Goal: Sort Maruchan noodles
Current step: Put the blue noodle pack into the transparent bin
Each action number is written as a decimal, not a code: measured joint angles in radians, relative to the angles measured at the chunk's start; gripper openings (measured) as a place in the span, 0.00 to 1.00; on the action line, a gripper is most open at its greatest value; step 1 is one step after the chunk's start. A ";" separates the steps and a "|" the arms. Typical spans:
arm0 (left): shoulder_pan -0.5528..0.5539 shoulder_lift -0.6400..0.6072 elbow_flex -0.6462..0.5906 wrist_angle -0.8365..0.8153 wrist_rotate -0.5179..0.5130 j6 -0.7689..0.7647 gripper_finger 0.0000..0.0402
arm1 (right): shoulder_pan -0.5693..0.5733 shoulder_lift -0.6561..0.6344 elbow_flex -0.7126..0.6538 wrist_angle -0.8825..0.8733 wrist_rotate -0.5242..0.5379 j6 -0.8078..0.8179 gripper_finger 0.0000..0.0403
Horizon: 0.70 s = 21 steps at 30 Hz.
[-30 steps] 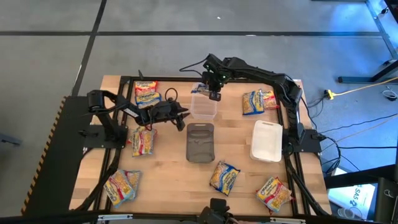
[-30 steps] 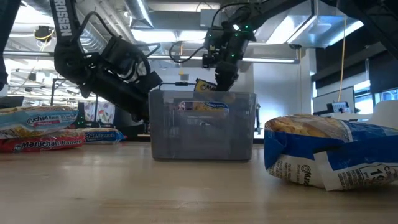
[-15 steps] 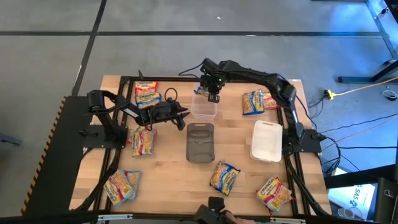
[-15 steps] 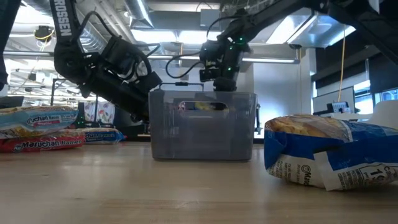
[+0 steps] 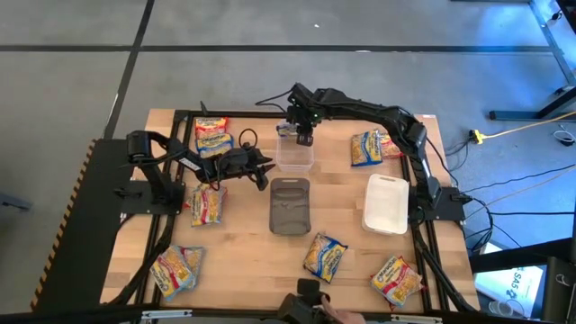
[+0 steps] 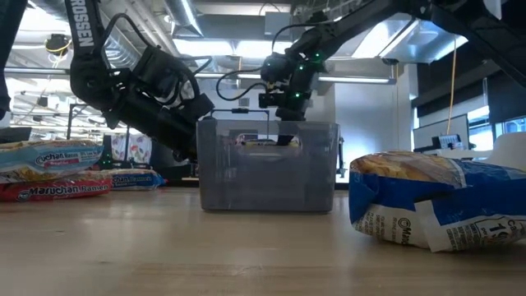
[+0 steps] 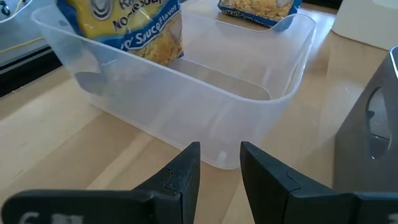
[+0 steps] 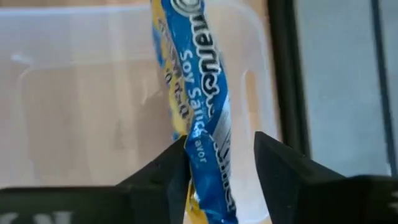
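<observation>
The right claw (image 5: 304,137) hangs over the far end of the clear plastic rectangular tub (image 5: 295,153) near the middle of the wooden worktop (image 5: 243,252). Its wrist view shows a blue-and-yellow flat plastic ramen packet (image 8: 196,118) standing on edge inside the tub, rising between the two dark fingers (image 8: 163,180). The fingers are parted slightly, with a sliver of space on the right side of the packet, so in my judgement the packet has just been let go rather than pinched; it appears to lean on the tub's end wall, which would explain why it stays upright.

The left claw (image 5: 262,171) waits just beside the tub's left side, low over the worktop. Its fingers (image 7: 180,177) are a little apart with nothing between them, pointed at the tub wall. Whether it is there to steady the tub cannot be told.

The dark plastic bin (image 5: 290,205) sits just in front of the tub and looks empty. The white rectangular container (image 5: 385,203) lies to its right.

Remaining yellow ramen packets are scattered: two at the far left (image 5: 212,135), two by the left arm's base (image 5: 208,203), two at the near left (image 5: 176,269), two at the far right (image 5: 373,147), one near the front centre (image 5: 325,256) and one at the near right (image 5: 397,279). Sorting is judged at an early stage.
</observation>
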<state>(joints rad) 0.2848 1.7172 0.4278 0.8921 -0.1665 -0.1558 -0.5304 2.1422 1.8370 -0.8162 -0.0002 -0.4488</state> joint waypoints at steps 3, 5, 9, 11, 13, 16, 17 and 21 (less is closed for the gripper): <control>0.000 0.000 0.000 0.000 0.000 -0.001 0.27 | 0.000 0.003 0.000 0.011 0.009 0.000 0.39; 0.000 0.000 0.000 0.000 0.000 -0.002 0.27 | 0.000 0.003 0.000 0.015 0.042 0.000 0.39; 0.000 0.000 0.000 0.000 0.000 -0.002 0.27 | 0.001 -0.003 0.000 0.011 0.115 -0.001 0.39; 0.000 0.000 0.000 0.000 0.000 -0.002 0.27 | 0.000 -0.008 0.002 0.027 0.103 0.000 0.39; 0.000 0.000 0.000 0.000 0.000 -0.002 0.27 | 0.000 -0.008 0.003 0.048 0.097 0.004 0.39; 0.000 0.000 0.000 0.000 0.000 -0.002 0.27 | 0.000 0.002 0.001 0.072 0.121 0.001 0.39; -0.001 0.000 0.000 0.000 0.000 -0.002 0.27 | 0.000 0.003 -0.001 0.068 0.121 -0.002 0.39; -0.009 0.000 0.000 0.000 0.000 -0.017 0.27 | 0.006 -0.009 0.001 0.055 0.114 -0.004 0.39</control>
<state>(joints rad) 0.2757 1.7172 0.4282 0.8917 -0.1668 -0.1733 -0.5244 2.1336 1.8381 -0.7612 0.1136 -0.4530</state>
